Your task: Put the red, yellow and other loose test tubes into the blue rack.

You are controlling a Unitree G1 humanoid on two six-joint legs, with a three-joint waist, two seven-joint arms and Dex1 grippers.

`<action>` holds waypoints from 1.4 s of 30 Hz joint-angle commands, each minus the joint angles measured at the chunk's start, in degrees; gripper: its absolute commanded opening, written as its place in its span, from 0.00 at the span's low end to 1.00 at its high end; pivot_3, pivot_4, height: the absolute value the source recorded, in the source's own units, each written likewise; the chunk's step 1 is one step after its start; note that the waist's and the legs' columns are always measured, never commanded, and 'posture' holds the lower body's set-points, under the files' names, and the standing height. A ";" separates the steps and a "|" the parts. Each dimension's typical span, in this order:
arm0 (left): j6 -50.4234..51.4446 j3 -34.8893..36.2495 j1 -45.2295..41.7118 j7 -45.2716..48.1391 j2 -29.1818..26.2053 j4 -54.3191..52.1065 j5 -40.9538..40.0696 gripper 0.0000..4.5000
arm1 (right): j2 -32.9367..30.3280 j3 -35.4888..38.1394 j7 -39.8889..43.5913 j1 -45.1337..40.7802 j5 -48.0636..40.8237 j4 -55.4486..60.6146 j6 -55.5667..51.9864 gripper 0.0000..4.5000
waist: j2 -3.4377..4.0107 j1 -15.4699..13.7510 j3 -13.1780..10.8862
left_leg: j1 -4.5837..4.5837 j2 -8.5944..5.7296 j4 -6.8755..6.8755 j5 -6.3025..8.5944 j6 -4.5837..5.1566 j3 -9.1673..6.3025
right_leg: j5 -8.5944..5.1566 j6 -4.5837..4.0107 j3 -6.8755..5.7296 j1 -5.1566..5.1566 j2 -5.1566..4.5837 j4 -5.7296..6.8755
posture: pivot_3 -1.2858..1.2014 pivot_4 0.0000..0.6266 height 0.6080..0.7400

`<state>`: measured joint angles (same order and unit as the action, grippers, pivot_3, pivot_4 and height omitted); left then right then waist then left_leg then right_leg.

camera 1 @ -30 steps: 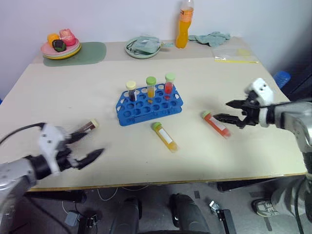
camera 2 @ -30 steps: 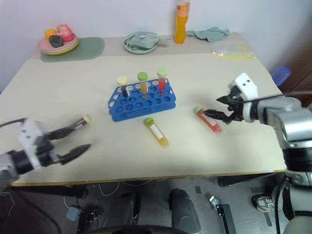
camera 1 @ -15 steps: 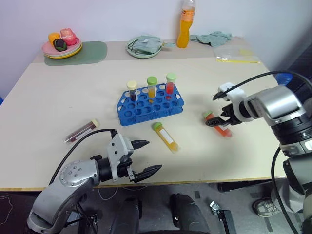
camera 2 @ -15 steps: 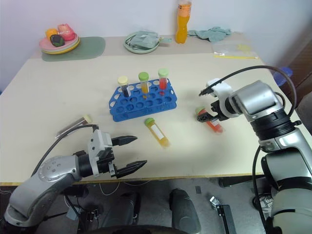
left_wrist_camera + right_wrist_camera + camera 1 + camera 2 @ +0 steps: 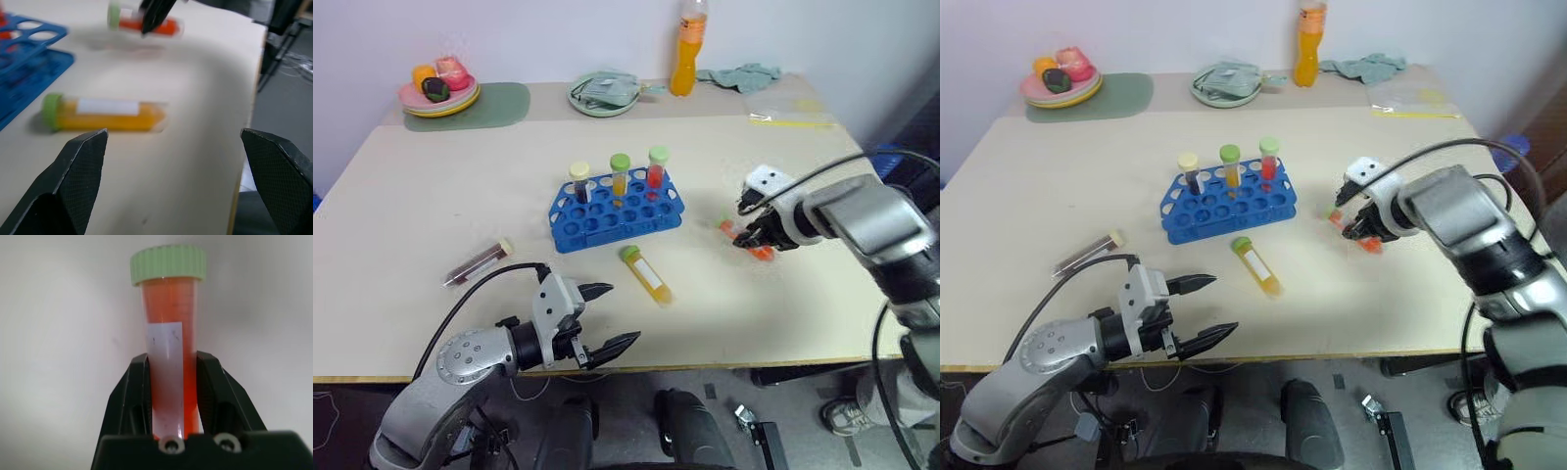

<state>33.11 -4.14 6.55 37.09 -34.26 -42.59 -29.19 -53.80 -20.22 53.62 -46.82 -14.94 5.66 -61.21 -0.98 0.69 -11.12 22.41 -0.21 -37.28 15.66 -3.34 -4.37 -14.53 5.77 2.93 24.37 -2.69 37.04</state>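
Fingers of my right gripper (image 5: pixel 172 382) clamp the red tube (image 5: pixel 170 333) right of the rack (image 5: pixel 615 211), already lifting it. My left gripper (image 5: pixel 607 315) waits apart near the yellow tube (image 5: pixel 645 274).

Blue rack (image 5: pixel 615 210) sits mid-bench, rows of round holes, three capped tubes standing upright in its back row: cream-capped dark one, green-capped yellow one, green-capped red one.

Red tube (image 5: pixel 171 357): clear, red-orange liquid, green cap, white label. Right of the rack, clamped between the right gripper (image 5: pixel 751 238) jaws at mid-body, cap end pointing toward the rack.

Yellow tube (image 5: pixel 645 273): green cap, white label, lying flat on the bench just in front of the rack, cap toward the rack, untouched.

Maroon tube (image 5: pixel 478 262): dark liquid, cream cap, lying flat left of the rack, well apart from it, cap end nearer the rack.
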 commanded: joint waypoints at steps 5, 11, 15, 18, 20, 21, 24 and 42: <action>-4.50 4.14 0.68 -1.74 2.25 3.28 0.78 1.00 | 22.97 27.36 -10.03 13.24 -18.39 15.86 14.01 0.17 | -0.01 0.48 0.01 | -0.09 0.04 -0.07 0.00 0.00 0.02 | 0.02 0.00 0.06 -0.05 0.06 0.14 | 0.52 0.24 1.00; -6.49 4.58 -2.40 -1.44 3.81 7.09 1.06 1.00 | 45.37 23.43 -27.93 15.19 -9.72 7.59 28.59 0.17 | -0.02 0.41 0.08 | -0.13 0.03 -0.09 -0.02 -0.03 -0.01 | 0.02 -0.02 0.05 -0.09 0.07 0.19 | 0.52 0.24 1.00; -7.51 4.51 -2.97 -1.58 3.90 7.88 1.45 1.00 | 50.85 21.49 -32.17 13.88 -6.51 1.09 33.45 0.17 | 0.00 0.41 0.07 | -0.08 0.00 -0.03 -0.03 -0.04 -0.01 | 0.03 -0.02 0.05 -0.01 0.01 0.16 | 0.52 0.24 1.00; -8.05 4.15 -2.36 -1.78 4.11 7.48 1.56 1.00 | 52.00 21.62 -34.05 12.65 -4.35 -4.20 37.14 0.17 | 0.00 0.45 0.07 | -0.09 0.00 -0.01 -0.03 -0.05 -0.01 | 0.03 -0.02 0.05 0.00 0.01 0.17 | 0.52 0.24 1.00; -8.32 3.98 -2.03 -1.86 4.17 7.29 1.71 1.00 | 51.73 21.73 -34.26 12.29 -3.59 -6.49 38.79 0.17 | 0.00 0.46 0.07 | -0.09 0.00 -0.01 -0.03 -0.06 -0.01 | 0.03 -0.03 0.05 0.00 0.02 0.17 | 0.52 0.24 1.00; -8.39 3.99 -1.99 -1.94 4.22 7.23 1.69 1.00 | 51.63 21.92 -34.38 12.13 -3.41 -7.46 39.49 0.17 | 0.00 0.49 0.07 | -0.09 0.00 0.00 -0.03 -0.06 -0.01 | 0.03 -0.03 0.05 0.00 0.02 0.17 | 0.52 0.24 1.00; -8.58 4.09 -2.03 -2.33 4.53 7.16 1.46 1.00 | 51.13 22.42 -34.72 11.43 -2.47 -10.81 42.07 0.17 | 0.01 0.53 0.07 | -0.10 0.00 0.01 -0.03 -0.05 -0.01 | 0.03 -0.03 0.05 0.00 0.03 0.17 | 0.52 0.24 1.00; -6.20 3.96 -3.57 -4.35 4.77 4.87 0.79 1.00 | 49.99 23.64 -34.05 11.95 -0.72 -19.64 52.18 0.17 | 0.02 0.64 0.06 | -0.11 0.01 0.03 -0.03 -0.05 -0.01 | 0.03 -0.03 0.05 0.00 0.04 0.18 | 0.52 0.24 1.00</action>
<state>27.11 -0.94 3.64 32.72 -29.24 -35.10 -27.79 -3.51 3.14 18.92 -35.39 -15.86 -15.48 -10.50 -0.96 1.33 -11.06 22.30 -0.20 -37.25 15.62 -3.40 -4.38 -14.51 5.74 2.99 24.37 -2.65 37.21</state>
